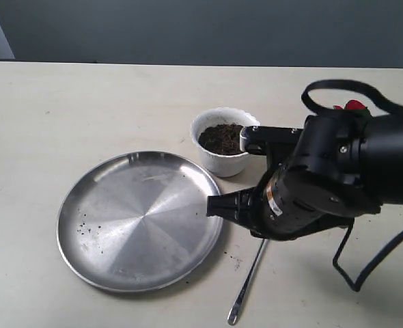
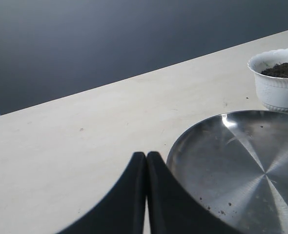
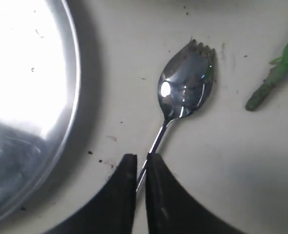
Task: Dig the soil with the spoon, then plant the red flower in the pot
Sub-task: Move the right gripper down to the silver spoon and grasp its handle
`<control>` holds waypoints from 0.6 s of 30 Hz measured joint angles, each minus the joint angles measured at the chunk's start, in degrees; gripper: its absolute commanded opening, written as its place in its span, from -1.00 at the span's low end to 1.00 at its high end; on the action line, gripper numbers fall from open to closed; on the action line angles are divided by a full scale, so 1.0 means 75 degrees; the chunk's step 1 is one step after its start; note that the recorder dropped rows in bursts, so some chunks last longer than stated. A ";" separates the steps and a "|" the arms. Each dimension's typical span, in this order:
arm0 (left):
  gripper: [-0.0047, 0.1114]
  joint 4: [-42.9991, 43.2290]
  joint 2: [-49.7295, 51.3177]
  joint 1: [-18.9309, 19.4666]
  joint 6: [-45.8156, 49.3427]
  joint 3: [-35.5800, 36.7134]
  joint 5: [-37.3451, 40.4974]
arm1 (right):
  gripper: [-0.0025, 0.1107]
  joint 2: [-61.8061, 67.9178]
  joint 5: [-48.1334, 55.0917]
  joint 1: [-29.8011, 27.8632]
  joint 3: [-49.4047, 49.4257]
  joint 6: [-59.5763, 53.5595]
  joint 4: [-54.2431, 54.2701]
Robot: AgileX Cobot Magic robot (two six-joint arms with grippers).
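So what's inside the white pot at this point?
The pot holds dark crumbly soil, no flower planted. The right arm covers part of its rim on that side; below the soil's surface nothing can be seen.

Soil (image 1: 221, 137) in pot (image 1: 223, 164), plate (image 1: 139, 219) left.

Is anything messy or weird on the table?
A little. Dark soil crumbs are scattered on the steel plate and on the table beside the spoon, outside the pot. The spoon's tip is toothed like a fork, with dirt stuck on it.
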 measured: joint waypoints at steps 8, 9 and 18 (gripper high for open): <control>-0.91 0.0000 0.0000 0.0000 0.0000 0.0000 0.0000 | -0.05 0.0426 -0.0575 0.0000 0.0315 0.0481 0.0251; -0.91 0.0000 0.0000 0.0000 0.0000 0.0000 0.0000 | -0.07 0.0461 -0.0575 0.0000 0.0315 0.0501 0.0272; -0.91 0.0000 0.0000 0.0000 0.0000 0.0000 0.0000 | -0.21 0.1121 -0.0741 0.0000 0.0315 0.0984 0.0298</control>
